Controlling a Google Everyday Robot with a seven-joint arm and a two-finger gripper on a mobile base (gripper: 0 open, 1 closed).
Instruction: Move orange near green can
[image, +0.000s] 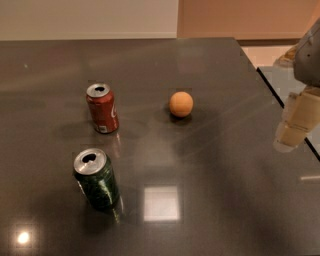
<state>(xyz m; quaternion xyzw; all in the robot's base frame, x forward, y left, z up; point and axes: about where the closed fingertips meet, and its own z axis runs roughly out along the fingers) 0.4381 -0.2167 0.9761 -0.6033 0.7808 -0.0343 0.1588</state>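
Observation:
The orange (181, 104) is a small round fruit resting on the dark table (210, 200), right of centre. The green can (96, 178) stands upright at the front left, with a silver top and an open tab hole. It is well apart from the orange. My gripper (291, 131) hangs at the right edge of the view, above the table's right side, far to the right of the orange and holding nothing.
A red can (102, 108) stands upright left of the orange, behind the green can. The table's right edge (280, 97) runs diagonally just by the gripper, with a second surface beyond it. A wall stands behind the table.

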